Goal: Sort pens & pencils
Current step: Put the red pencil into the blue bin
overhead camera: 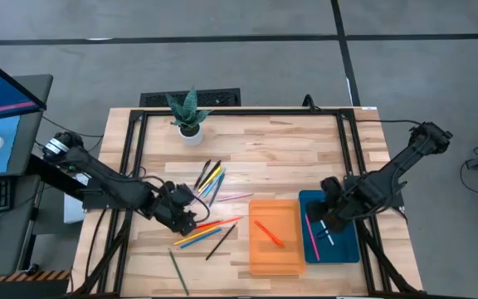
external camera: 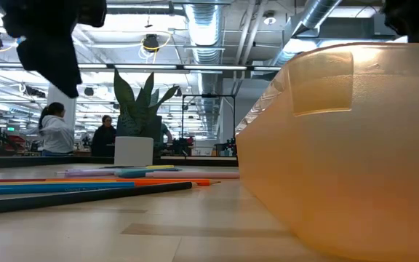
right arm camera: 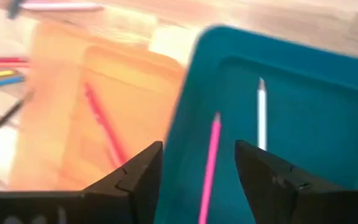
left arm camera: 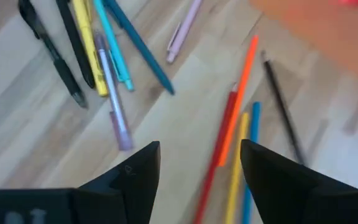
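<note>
Two people (external camera: 57, 131) beyond wooden table (overhead camera: 289, 149) — ducted ceiling.

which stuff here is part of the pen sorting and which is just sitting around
Job:
- loose coloured pens and pencils
- flat orange tray holding a red stick
- flat blue tray holding pink and white sticks

Lying about:
- potted green plant

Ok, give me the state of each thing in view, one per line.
Left tool: open, empty, over loose pencils.
Right tool: open, empty, over blue tray.
Blue tray: holds pink pencil, white pencil.
Orange tray: holds one red pen.
</note>
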`<control>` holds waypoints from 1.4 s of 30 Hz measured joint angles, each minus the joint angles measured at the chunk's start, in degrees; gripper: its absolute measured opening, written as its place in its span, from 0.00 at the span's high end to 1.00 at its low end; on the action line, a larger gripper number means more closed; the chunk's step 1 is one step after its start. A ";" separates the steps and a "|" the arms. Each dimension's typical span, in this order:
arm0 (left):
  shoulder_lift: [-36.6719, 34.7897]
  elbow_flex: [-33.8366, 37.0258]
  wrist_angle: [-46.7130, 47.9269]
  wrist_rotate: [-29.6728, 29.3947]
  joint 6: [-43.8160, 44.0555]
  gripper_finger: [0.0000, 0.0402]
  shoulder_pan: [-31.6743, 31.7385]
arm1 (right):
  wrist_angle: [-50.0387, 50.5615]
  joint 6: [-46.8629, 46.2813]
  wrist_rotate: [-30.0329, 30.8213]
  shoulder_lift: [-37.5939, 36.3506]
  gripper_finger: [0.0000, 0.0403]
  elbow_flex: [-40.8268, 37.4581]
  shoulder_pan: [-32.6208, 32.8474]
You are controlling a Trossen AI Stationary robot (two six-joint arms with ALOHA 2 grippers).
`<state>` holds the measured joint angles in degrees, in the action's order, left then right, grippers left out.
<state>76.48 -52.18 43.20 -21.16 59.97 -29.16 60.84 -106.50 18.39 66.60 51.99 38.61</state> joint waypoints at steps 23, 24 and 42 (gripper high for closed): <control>12.77 -0.01 -19.55 6.92 22.09 0.48 -3.13 | -12.68 67.19 8.39 0.01 0.50 21.61 -22.22; 12.77 -0.01 -19.99 6.92 23.39 0.48 -3.13 | -15.72 71.44 6.36 0.09 0.50 22.30 -24.27; 12.77 -0.03 -23.86 1.33 33.64 0.48 -3.11 | -34.23 90.60 -14.28 0.29 0.51 23.76 -39.89</control>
<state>89.25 -52.21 19.33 -19.84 93.61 -32.26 26.61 -15.90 4.12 66.89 75.74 -1.28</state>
